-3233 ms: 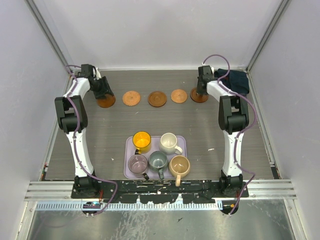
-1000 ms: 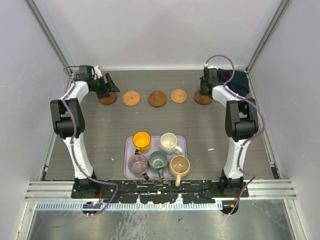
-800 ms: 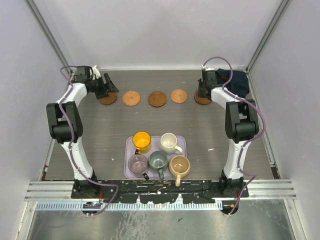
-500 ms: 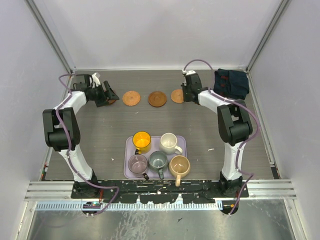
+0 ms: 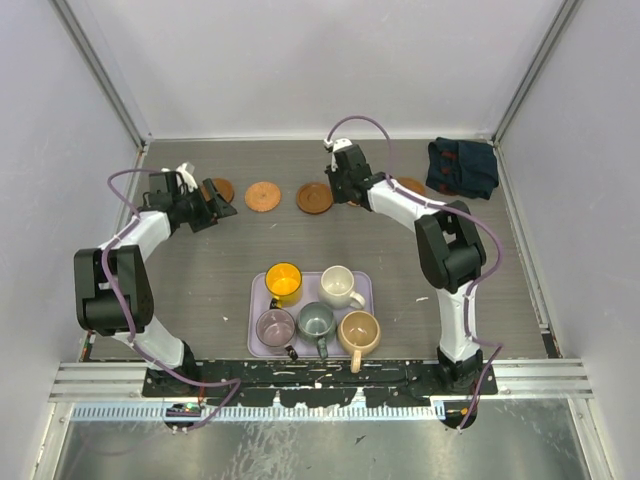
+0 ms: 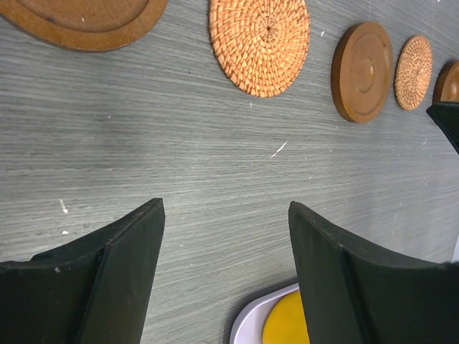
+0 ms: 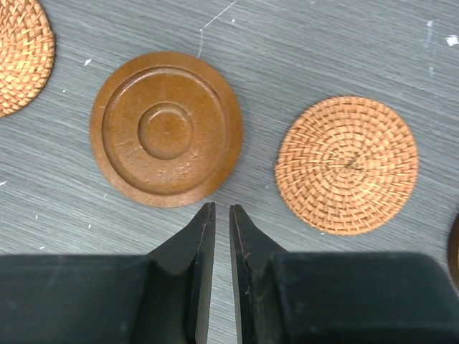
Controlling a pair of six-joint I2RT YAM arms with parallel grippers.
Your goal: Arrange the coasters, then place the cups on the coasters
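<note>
Five coasters lie in a row at the back: a dark brown coaster (image 5: pixel 220 188), a woven orange coaster (image 5: pixel 263 196), a ringed dark brown coaster (image 5: pixel 314 198) (image 7: pixel 166 129), a second woven coaster (image 7: pixel 346 165) mostly under my right arm in the top view, and a dark brown end coaster (image 5: pixel 410 186). My left gripper (image 5: pixel 222 206) (image 6: pixel 224 208) is open and empty, just in front of the leftmost coaster. My right gripper (image 5: pixel 347 196) (image 7: pixel 221 208) is shut on nothing, its tips over bare table between the ringed coaster and the woven one. The cups stand on the tray: yellow (image 5: pixel 284 283), white (image 5: pixel 340 287), mauve (image 5: pixel 276 327), grey-green (image 5: pixel 317 322), tan (image 5: pixel 359 332).
The lilac tray (image 5: pixel 256 300) sits at the near middle of the table. A dark navy cloth (image 5: pixel 462 166) lies in the far right corner. White walls close in the table on three sides.
My right arm has swung left, from the far right coaster to the gap beside the middle one. The left gripper has drawn back off the leftmost coaster, which still shows only in part.
</note>
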